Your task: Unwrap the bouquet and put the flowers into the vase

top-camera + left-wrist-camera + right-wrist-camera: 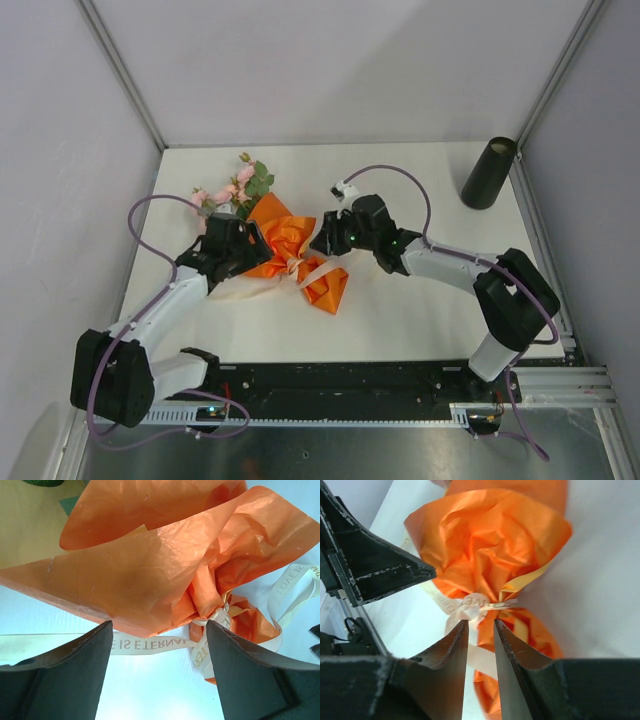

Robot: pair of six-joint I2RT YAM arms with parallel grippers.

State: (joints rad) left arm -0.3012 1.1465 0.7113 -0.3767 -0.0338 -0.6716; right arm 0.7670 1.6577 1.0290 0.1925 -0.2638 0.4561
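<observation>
Bouquet (290,250) lies mid table (420,320), flowers (235,190) far left; vase (488,172) far right. Left fingers (75,670) wide open, empty. Right fingers (445,650) a little apart at ribbon (475,601) knot, nothing clearly held. Best: pinch loose ribbon end, pull slow; left pins paper (150,570).

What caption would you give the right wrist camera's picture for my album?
Right gripper, jaws slightly parted, at the cream ribbon tying the orange-wrapped bouquet.

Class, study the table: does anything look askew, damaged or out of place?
The bouquet lies on its side, its orange paper crumpled and a ribbon tail trailing loose. The vase stands upright in the far right corner, apart from it. Nothing is spilled.
</observation>
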